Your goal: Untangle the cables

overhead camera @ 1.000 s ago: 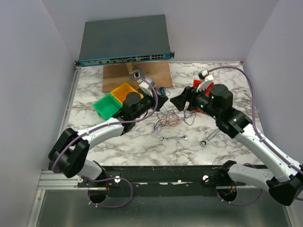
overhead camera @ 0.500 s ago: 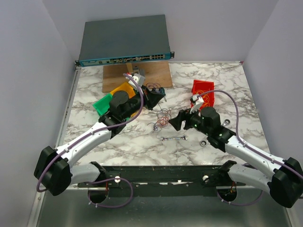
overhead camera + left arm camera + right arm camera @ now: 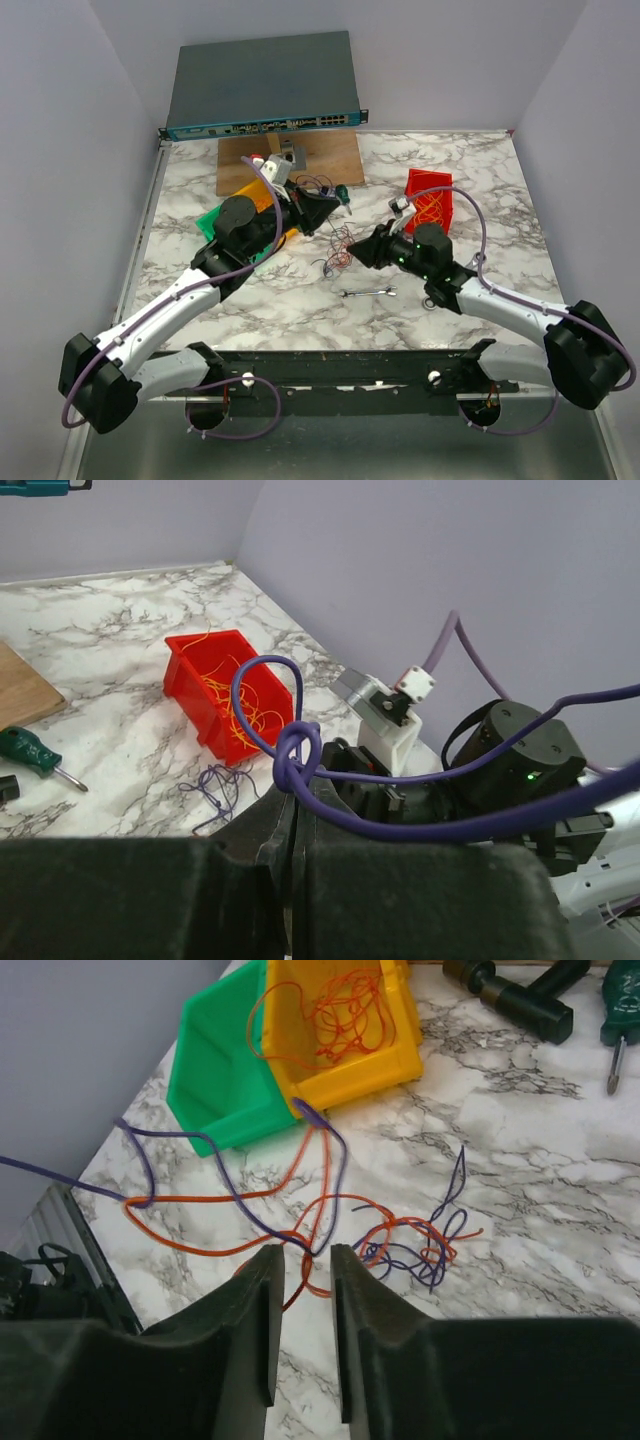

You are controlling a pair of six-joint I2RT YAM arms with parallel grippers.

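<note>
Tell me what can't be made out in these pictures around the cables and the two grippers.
- Top view: the left arm covers most of the green bin and the yellow bin.
- Top view: the cables are too thin to trace strand by strand.
- Left wrist view: the left gripper blocks the table right beneath it.
- Right wrist view: a purple strand runs off the left edge; the right gripper hides what lies beneath it.

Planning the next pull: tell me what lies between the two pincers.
The tangle of cables, loose orange and purple strands, lies between the left pincer and the right pincer; the top view shows it.
</note>
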